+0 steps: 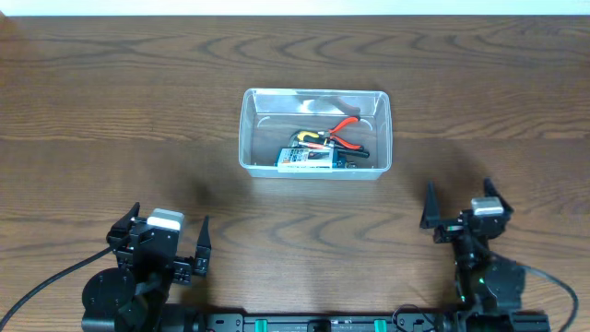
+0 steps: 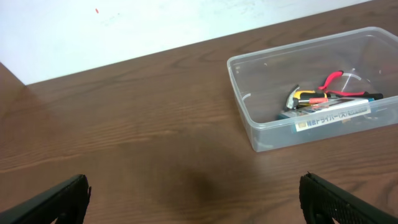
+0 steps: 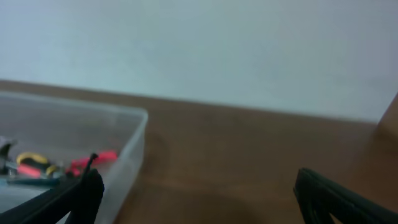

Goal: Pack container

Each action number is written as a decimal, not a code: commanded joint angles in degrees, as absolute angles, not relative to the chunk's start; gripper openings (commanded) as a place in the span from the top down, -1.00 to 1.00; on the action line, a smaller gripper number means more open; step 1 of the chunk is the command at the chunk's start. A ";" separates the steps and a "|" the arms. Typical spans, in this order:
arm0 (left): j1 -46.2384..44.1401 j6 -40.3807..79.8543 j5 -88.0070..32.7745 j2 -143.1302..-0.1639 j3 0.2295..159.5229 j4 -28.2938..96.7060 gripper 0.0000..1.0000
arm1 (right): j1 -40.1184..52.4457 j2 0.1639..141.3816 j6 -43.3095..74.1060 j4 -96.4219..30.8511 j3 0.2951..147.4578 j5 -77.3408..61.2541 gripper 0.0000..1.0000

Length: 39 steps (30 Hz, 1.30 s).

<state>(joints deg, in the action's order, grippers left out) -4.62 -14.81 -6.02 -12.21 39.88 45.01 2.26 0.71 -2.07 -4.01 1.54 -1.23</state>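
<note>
The clear plastic container (image 1: 249, 138) stands at the table's middle. Inside it lie red-handled pliers (image 1: 345, 126), a yellow-and-black handled tool (image 1: 309, 137) and a small blue-and-white box (image 1: 307, 160). It also shows in the left wrist view (image 2: 261, 134) and, blurred, in the right wrist view (image 3: 127, 155). My left gripper (image 1: 166, 247) is open and empty near the front left edge, well short of the container. My right gripper (image 1: 458, 210) is open and empty at the front right, to the right of the container.
The dark wooden table (image 1: 111, 111) runs to a white wall (image 2: 155, 25) at the back. Black cables trail from both grippers at the front edge.
</note>
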 commanded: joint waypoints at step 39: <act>-4.84 -14.26 -6.59 -11.92 40.05 44.99 -0.96 | 2.28 0.27 -1.34 -3.84 0.30 -4.69 -0.99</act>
